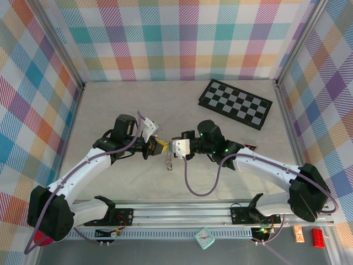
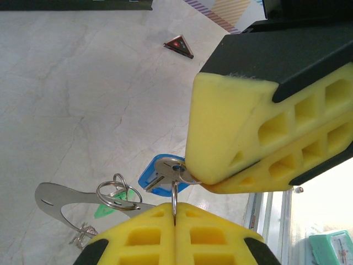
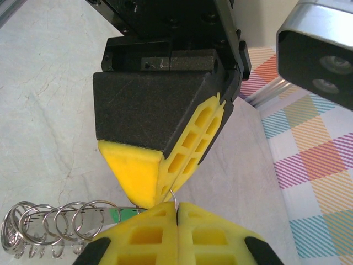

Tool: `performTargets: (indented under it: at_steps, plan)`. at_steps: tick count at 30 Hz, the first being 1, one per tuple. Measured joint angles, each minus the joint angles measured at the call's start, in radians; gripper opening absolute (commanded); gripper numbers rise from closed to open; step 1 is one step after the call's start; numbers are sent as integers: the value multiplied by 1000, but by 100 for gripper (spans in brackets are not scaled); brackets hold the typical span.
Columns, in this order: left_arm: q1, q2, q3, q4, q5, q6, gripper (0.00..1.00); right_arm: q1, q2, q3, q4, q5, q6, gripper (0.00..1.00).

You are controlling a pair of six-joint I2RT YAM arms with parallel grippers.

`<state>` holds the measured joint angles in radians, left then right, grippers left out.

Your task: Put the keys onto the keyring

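Pinching the keyring (image 2: 174,196): left fingers (image 2: 138,234), right fingers (image 3: 138,237).

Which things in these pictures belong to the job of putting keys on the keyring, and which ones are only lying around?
Part of the job:
blue-headed key
green-headed key
keyring

Only lying about:
chequered board
red-and-black triangle
small teal clock
red block

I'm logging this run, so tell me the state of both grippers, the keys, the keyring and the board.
left gripper: shut on the wire ring.
right gripper: shut on the wire ring too.
blue key: off the table, hanging on that ring.
red key: none in view.
green key: partly hidden, state unclear.
keyring: held by the grippers, small rings strung on it.
chequered board: flat on the table.
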<state>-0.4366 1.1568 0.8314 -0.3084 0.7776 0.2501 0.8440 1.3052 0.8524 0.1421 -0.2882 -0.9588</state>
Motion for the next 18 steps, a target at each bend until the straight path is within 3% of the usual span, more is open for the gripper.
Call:
performTargets:
  at_steps: [18]
  plan:
    - [0, 0, 0, 0, 0, 0, 0, 0, 10, 0, 0, 5, 0, 0]
